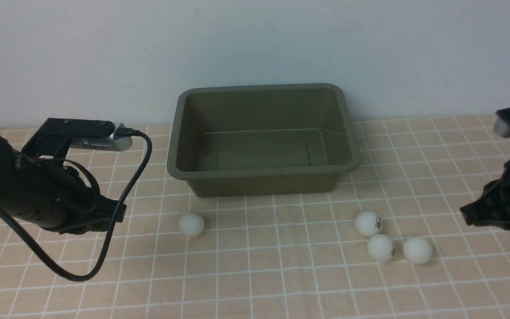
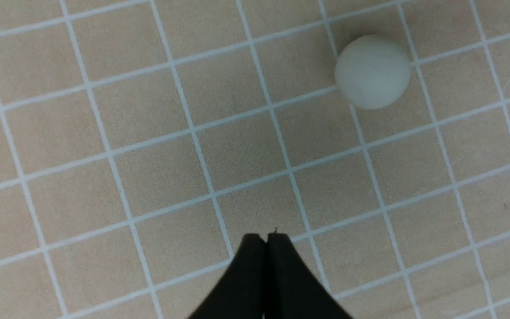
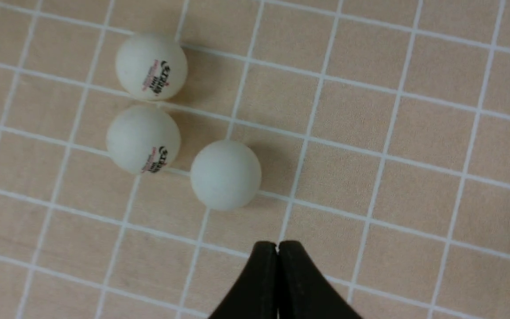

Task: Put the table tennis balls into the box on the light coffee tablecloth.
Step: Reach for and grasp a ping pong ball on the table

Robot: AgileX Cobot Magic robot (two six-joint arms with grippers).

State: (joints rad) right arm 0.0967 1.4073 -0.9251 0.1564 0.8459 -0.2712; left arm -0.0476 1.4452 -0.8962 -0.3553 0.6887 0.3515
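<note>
close by right tool [image 3: 277, 247]: plain ball [image 3: 226, 175], apart

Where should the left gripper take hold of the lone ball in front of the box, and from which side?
Probably from straight above, closing on the widest middle of the lone ball. It is a sphere, so an off-centre pinch could squeeze it out. It rests alone on the tablecloth, leaving room on every side. The left gripper is shut and must open first.

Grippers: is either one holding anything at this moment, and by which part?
Nothing is held. The left gripper and right gripper are both shut empty, and all four table tennis balls lie on the tablecloth.
</note>
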